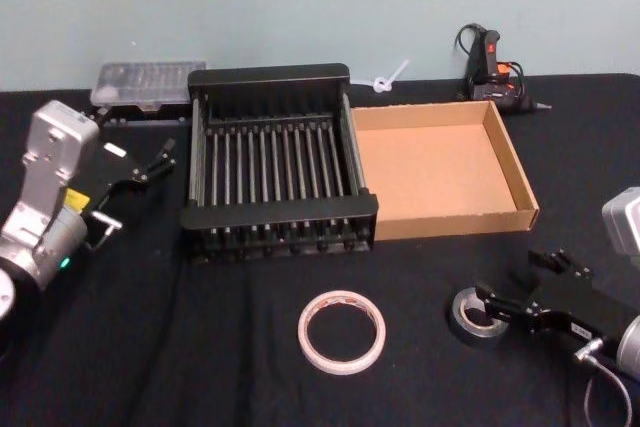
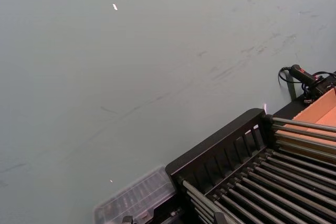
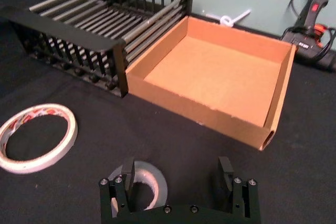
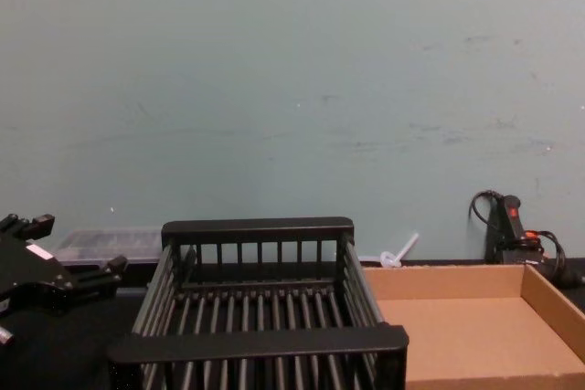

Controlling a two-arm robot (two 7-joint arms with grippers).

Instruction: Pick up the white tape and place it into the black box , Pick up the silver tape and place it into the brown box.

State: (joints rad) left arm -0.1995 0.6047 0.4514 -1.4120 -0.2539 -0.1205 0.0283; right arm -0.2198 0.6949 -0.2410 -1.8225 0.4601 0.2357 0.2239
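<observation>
Reaching toward the silver tape (image 1: 472, 315), the right pincer (image 1: 498, 309) sits low over the black worktop (image 1: 200, 347) with its fingers apart. In the right wrist view one finger (image 3: 128, 174) stands over the roll's hole and the other finger (image 3: 224, 177) stands well outside the roll, so the near wall of the roll lies between them. Nothing is gripped yet. To do this step well, the pincer likely needs to settle a little lower, keep that wall centred between the fingers, then close firmly before lifting, since a thick roll could tip if caught off-centre.

The silver tape is a small, thick, dull grey roll with a pale core, lying flat near the front right of the worktop. The brown box (image 1: 520, 182), a shallow cardboard tray, sits behind it, touching the black box (image 1: 270, 77) on its left. The white tape (image 1: 341, 330), a wider thin ring, lies flat in front of the black box. The left pincer (image 1: 135, 179) hovers left of the black box, fingers apart.
</observation>
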